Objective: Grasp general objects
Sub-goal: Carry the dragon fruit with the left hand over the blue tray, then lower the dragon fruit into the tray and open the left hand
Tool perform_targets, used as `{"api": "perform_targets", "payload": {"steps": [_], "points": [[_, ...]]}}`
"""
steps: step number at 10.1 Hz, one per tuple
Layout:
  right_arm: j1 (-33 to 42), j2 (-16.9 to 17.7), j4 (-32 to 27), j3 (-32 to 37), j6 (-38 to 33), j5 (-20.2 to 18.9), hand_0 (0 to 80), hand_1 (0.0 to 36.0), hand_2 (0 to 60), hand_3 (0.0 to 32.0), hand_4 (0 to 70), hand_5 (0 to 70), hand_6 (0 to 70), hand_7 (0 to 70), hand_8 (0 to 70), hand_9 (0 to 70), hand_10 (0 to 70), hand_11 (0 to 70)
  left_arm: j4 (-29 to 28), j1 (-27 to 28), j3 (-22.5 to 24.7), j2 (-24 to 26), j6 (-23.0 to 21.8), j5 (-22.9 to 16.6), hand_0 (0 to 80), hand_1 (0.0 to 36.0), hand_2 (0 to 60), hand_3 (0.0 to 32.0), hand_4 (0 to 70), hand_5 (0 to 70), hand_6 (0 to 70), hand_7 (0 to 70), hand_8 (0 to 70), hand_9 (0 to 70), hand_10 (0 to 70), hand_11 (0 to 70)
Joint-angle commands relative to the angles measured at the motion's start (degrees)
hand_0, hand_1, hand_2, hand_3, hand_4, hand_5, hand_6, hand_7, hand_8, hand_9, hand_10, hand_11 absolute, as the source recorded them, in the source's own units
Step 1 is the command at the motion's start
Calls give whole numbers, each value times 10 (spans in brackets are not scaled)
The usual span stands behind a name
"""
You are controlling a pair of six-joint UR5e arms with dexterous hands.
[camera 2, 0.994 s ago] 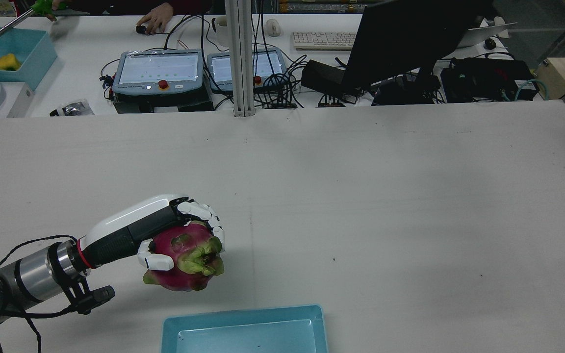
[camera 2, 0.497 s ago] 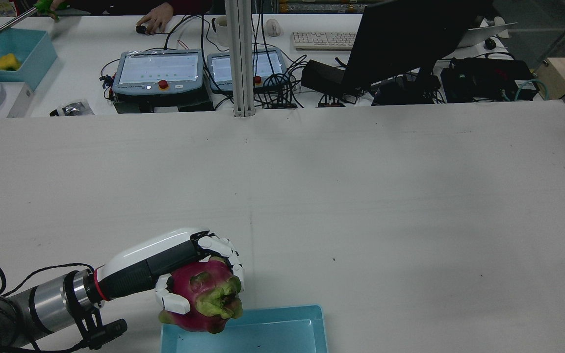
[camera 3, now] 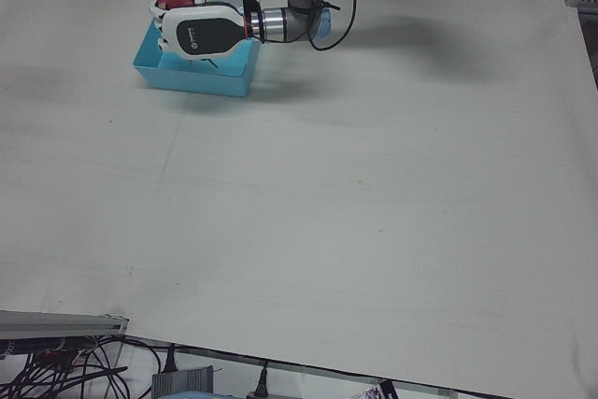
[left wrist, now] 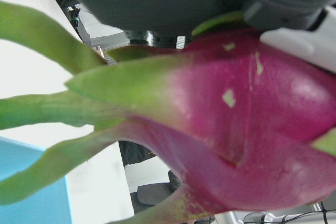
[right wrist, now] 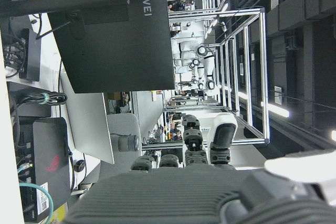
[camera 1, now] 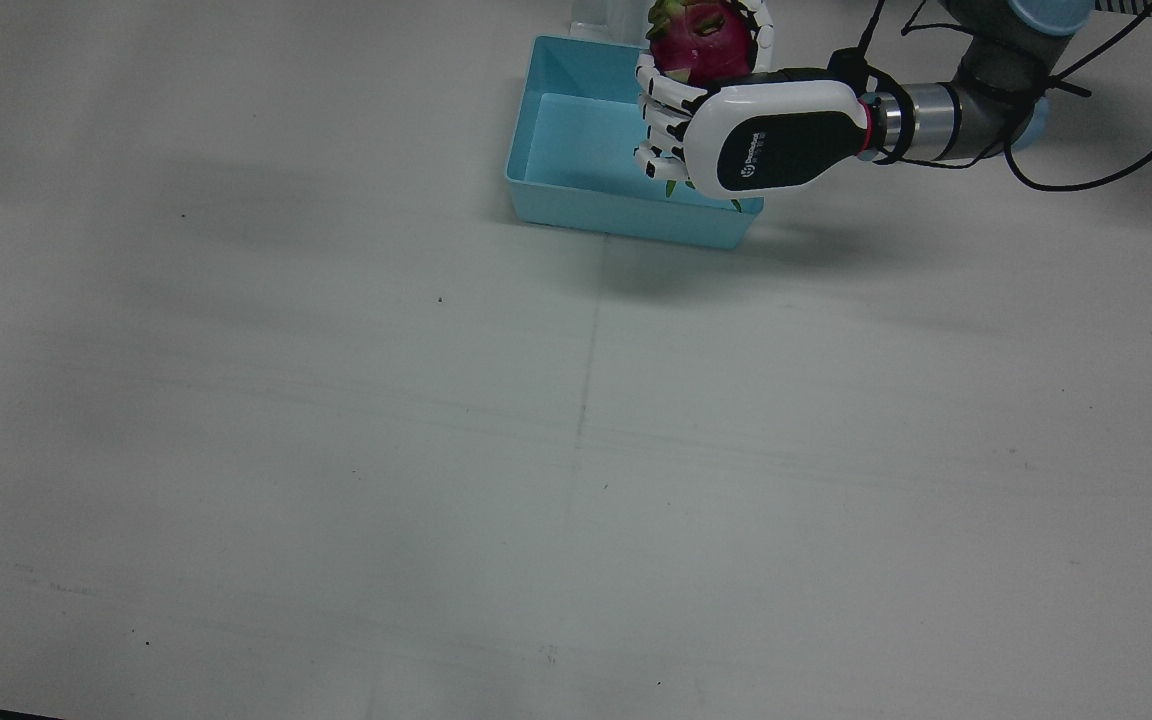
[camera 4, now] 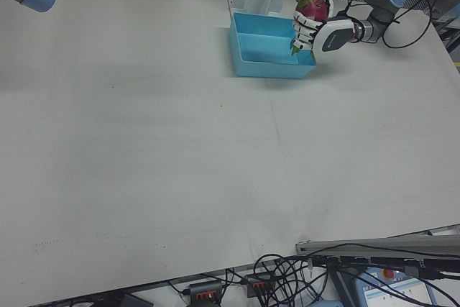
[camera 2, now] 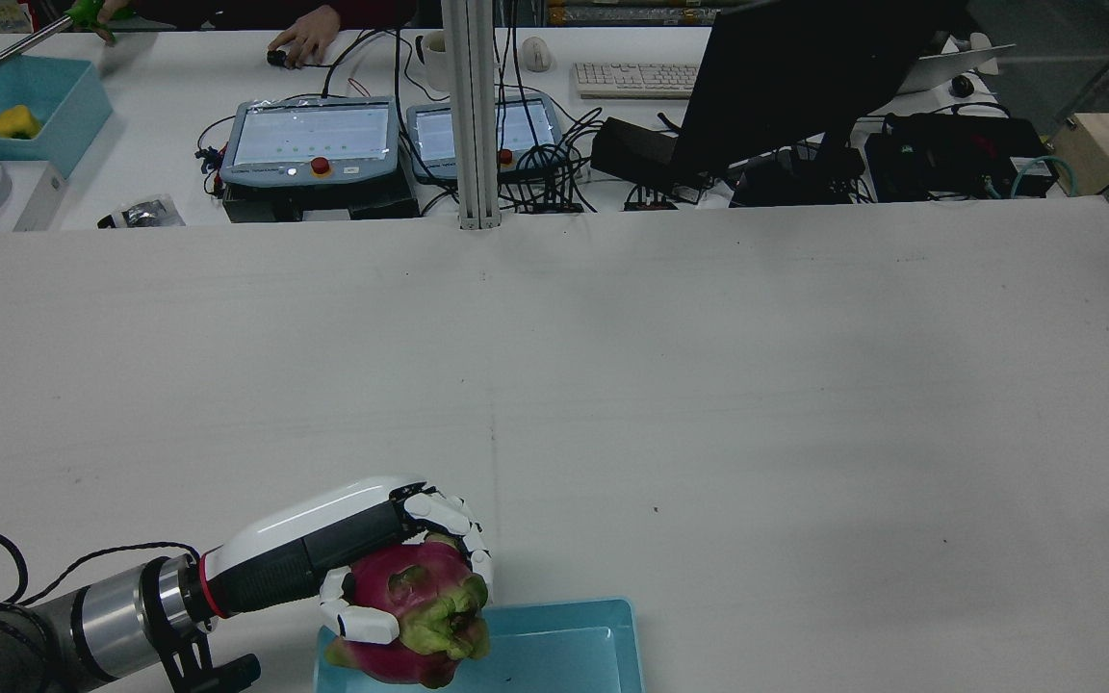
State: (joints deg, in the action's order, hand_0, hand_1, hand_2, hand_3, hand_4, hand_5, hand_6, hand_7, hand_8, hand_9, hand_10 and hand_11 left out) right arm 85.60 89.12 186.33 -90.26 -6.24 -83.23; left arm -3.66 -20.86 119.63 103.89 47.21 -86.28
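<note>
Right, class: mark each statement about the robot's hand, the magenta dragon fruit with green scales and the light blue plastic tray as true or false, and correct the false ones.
1. The left hand is closed around the magenta dragon fruit with green scales. True.
2. The dragon fruit lies loose on the floor of the light blue plastic tray. False: it is held in the hand, above the tray's edge.
3. The tray holds a yellow toy. False: the part of its floor that shows is bare.
4. The tray sits on the white table near the robot's side. True.
5. The right hand grips the tray's rim. False: no arm but the left is at the tray.
</note>
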Motion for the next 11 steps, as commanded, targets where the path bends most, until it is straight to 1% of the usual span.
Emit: {"api": "perform_targets", "payload": {"steps": [1, 3, 4, 5, 7, 8, 9, 10, 11], "points": [[0, 0, 0, 0, 0, 0, 0, 0, 0, 0, 0, 0, 0, 0, 0, 0, 0, 0, 14, 26, 18, 3, 10, 8, 462, 0, 343, 0, 700, 674, 700, 700, 700, 700, 700, 700], [0, 0, 0, 0, 0, 0, 0, 0, 0, 0, 0, 0, 0, 0, 0, 0, 0, 0, 17, 48, 22, 3, 14, 23, 460, 0, 355, 0, 700, 671, 700, 700, 700, 700, 700, 700], [0, 0, 0, 0, 0, 0, 0, 0, 0, 0, 0, 0, 0, 0, 0, 0, 0, 0, 20, 57, 29, 4, 27, 24, 460, 0, 364, 0, 700, 679, 700, 700, 700, 700, 700, 700], [0, 0, 0, 0, 0, 0, 0, 0, 0, 0, 0, 0, 0, 0, 0, 0, 0, 0, 35, 57, 45, 4, 33, 24, 463, 0, 371, 0, 700, 692, 700, 700, 700, 700, 700, 700], [0, 0, 0, 0, 0, 0, 0, 0, 0, 0, 0, 0, 0, 0, 0, 0, 0, 0, 36, 57, 53, 4, 32, 18, 462, 0, 370, 0, 700, 684, 700, 700, 700, 700, 700, 700], [0, 0, 0, 0, 0, 0, 0, 0, 0, 0, 0, 0, 0, 0, 0, 0, 0, 0, 35, 59, 52, 4, 33, 20, 462, 0, 302, 0, 700, 659, 700, 700, 700, 700, 700, 700], [0, 0, 0, 0, 0, 0, 0, 0, 0, 0, 0, 0, 0, 0, 0, 0, 0, 0, 35, 59, 53, 4, 33, 18, 468, 0, 5, 0, 700, 332, 700, 700, 596, 597, 700, 700], [0, 0, 0, 0, 0, 0, 0, 0, 0, 0, 0, 0, 0, 0, 0, 0, 0, 0, 35, 59, 53, 4, 33, 17, 484, 0, 0, 0, 641, 57, 406, 344, 225, 98, 356, 499], [0, 0, 0, 0, 0, 0, 0, 0, 0, 0, 0, 0, 0, 0, 0, 0, 0, 0, 36, 58, 52, 4, 33, 17, 491, 18, 0, 0, 177, 0, 144, 181, 78, 22, 177, 262]]}}
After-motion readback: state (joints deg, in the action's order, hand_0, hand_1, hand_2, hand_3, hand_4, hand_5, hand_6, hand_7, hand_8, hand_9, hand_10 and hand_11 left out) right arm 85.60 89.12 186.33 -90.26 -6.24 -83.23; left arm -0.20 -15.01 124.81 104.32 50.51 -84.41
